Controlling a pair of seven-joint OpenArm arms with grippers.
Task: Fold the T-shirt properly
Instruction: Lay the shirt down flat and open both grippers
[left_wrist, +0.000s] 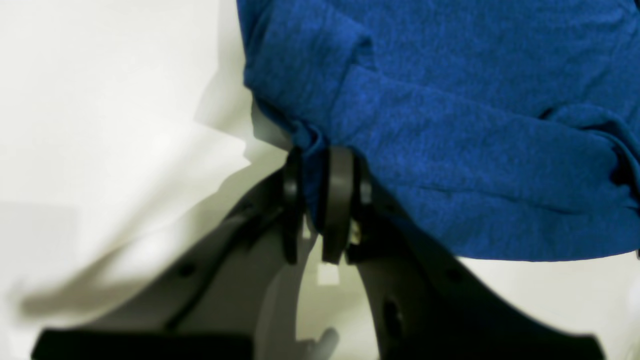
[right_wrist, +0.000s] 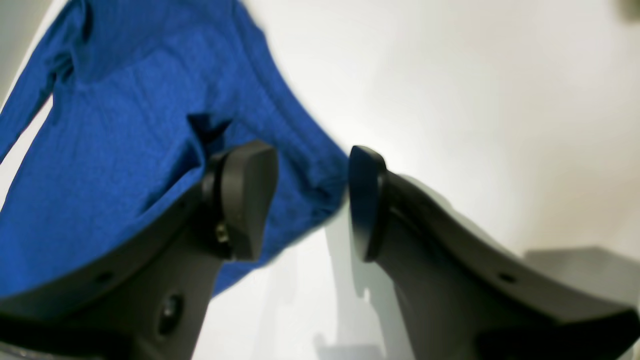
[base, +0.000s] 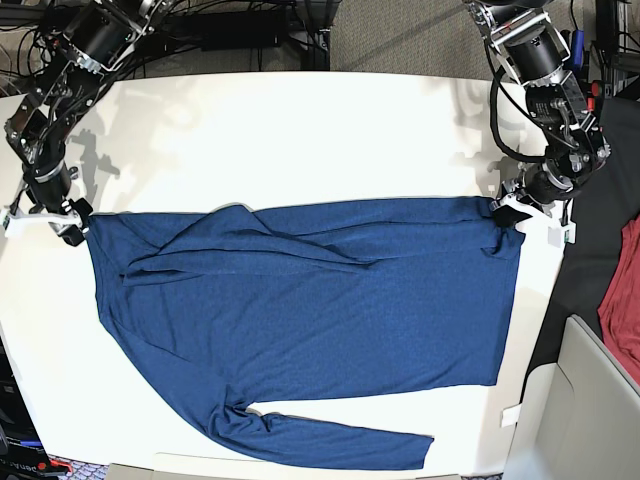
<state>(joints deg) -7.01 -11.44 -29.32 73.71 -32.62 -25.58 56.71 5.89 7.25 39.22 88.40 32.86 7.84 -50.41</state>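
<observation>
1. Blue knit fabric, the shirt (base: 310, 300), lies spread flat on the white counter (base: 300, 130), stretched between the two pincers.
2. In the base view one sleeve (base: 320, 438) lies along the shirt's near edge, and the other is folded across the body, running from the right pincer's side toward the middle.
3. The left pincer (left_wrist: 315, 200) is closed narrowly on the shirt; the left wrist view shows a fold of blue cloth pinched between its two black pads (left_wrist: 338, 200).
4. From that pincer the shirt spreads upward and to the right in the left wrist view, with rumpled folds just past the pads.
5. The right pincer (right_wrist: 312, 200) stands wide, with nothing between its fingertips (right_wrist: 247, 195).
6. In the right wrist view the shirt's edge lies behind and to the left of that pincer's gap, and bare counter lies to its right.
7. In the base view the right pincer (base: 72, 222) sits just at the shirt's corner; whether it touches the cloth is not clear.
8. A red cloth (base: 622, 290) lies off the counter, beyond the left pincer.
</observation>
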